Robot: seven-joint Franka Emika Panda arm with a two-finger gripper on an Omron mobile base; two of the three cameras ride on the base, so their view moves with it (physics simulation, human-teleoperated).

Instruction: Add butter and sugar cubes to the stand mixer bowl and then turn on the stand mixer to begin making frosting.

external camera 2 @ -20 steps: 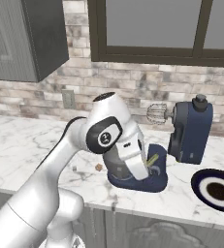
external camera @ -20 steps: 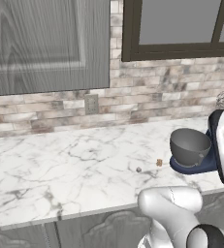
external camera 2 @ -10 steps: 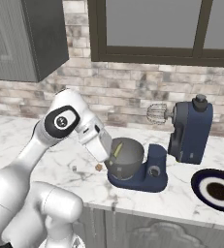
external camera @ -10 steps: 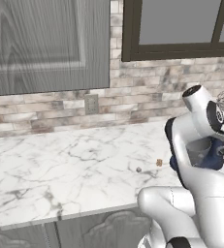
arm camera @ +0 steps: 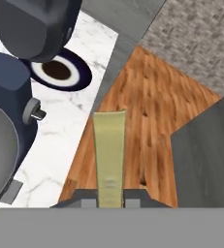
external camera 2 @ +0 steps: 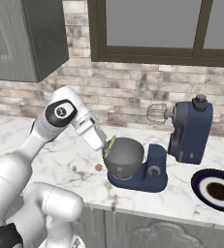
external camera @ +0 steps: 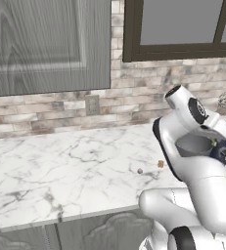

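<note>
At the left rim of the grey bowl (external camera 2: 125,157) of the stand mixer (external camera 2: 190,131), the gripper (external camera 2: 108,144) hangs with its fingers clamped on a pale yellow bar (arm camera: 109,145), which sticks out straight between the two tips in the hand view. This bar is the butter. It looks to be just over the rim of the bowl and not yet inside it. The mixer stands toward the right end of the bench (external camera 2: 55,155), close to its front edge, with the head tilted back and the wire whisk (external camera 2: 156,114) lifted clear of the bowl. One sugar cube, small and tan, lies on the marble just left of the mixer base, and the other, a pale grey lump, lies a little further left, both near the front edge and apart from each other. A dark blue plate (external camera 2: 215,189) sits at the right end of the bench. My judgement is that the adding step is in hand and the turning-on has not begun. The next move probably calls for carrying the bar over the middle of the bowl before letting go, then returning for the two small pieces, which need a fine, low pinch.
</note>
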